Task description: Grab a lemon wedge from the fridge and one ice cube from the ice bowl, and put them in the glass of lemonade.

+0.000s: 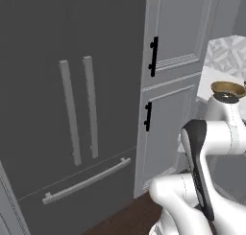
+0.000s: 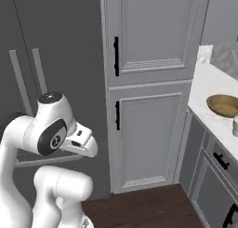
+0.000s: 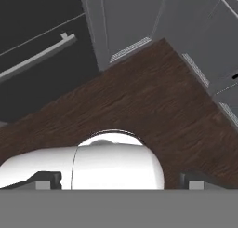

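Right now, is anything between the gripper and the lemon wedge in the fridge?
Yes. The fridge doors are shut, so the wedge is behind them. The gripper is open, pointing down at the wood floor, not at the door handles.

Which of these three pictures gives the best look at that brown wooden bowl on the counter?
The right base view: the ice bowl sits in plain sight on the white counter, its rim and hollow visible. In the left base view the ice bowl is partly hidden behind the robot's arm. The hand view looks down at the wooden floor.
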You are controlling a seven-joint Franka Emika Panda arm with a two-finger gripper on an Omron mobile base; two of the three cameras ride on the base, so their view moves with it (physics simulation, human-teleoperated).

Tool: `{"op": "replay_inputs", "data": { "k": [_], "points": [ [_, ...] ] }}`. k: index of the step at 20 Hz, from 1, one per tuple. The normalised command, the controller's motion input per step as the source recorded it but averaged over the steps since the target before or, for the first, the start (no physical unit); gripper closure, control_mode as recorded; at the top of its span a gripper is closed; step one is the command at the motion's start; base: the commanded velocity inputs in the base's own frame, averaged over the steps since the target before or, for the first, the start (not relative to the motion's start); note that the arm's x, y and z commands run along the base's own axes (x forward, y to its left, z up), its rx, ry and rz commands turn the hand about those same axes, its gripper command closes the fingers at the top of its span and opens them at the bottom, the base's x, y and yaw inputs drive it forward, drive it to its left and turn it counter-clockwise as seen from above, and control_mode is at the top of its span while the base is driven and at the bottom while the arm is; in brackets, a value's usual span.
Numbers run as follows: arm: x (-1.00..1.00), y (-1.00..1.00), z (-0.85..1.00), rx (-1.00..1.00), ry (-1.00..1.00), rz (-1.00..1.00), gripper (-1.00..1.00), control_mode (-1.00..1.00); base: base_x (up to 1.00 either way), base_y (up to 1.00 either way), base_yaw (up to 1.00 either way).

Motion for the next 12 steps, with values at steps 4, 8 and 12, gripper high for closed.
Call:
{"op": "replay_inputs", "data": {
  "k": [4,8,12],
  "points": [
    [0.00,0.00,0.00,0.00,0.00,0.00,-1.00,1.00,0.44,0.39,0.57],
    [0.00,0.00,0.00,0.00,0.00,0.00,-1.00,1.00,0.55,-0.02,0.44],
    [0.00,0.00,0.00,0.00,0.00,0.00,-1.00,1.00,-0.07,-0.03,0.17]
  ]
}}
